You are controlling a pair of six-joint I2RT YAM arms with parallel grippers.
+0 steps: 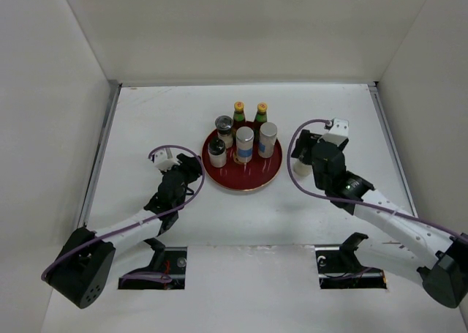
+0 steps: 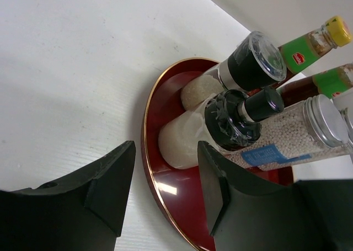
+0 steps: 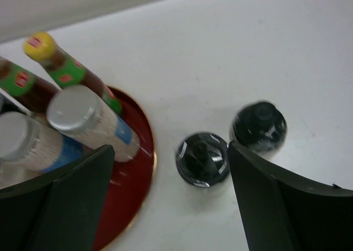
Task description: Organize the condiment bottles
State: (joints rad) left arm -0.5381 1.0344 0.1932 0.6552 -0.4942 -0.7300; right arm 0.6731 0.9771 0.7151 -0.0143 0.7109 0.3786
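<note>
- Left arm (image 1: 124,227): runs from its base at the near-left corner diagonally up and right, wrist bent toward the tray (image 1: 252,184).
- Left tool (image 1: 191,169): sits just beside the tray's left rim. Its fingers (image 2: 110,190) are partly open and hold nothing. In the left wrist view 1 finger is over the bare counter (image 1: 146,121) and the other over the tray's edge. They are not in contact with the rim.
- Right arm (image 1: 387,216): reaches from the near-right corner up and left, wrist pitched down over the counter to the right of the tray.
- Right tool (image 1: 302,156): spread wide, gripping nothing.
- Loose jars (image 3: 202,159): 2 with black caps stand upright on the counter, off the tray and near its right rim. 1 lies in the gap between the right tool's fingers. The other is blurred, close by the tip of 1 finger; touching or not, cannot tell.
- On the tray, all upright: 2 sauce bottles (image 1: 239,114) at the far side, side by side; 2 silver-lidded jars (image 1: 244,137) centre and right; 2 black-lidded jars (image 1: 217,149) on the left.
</note>
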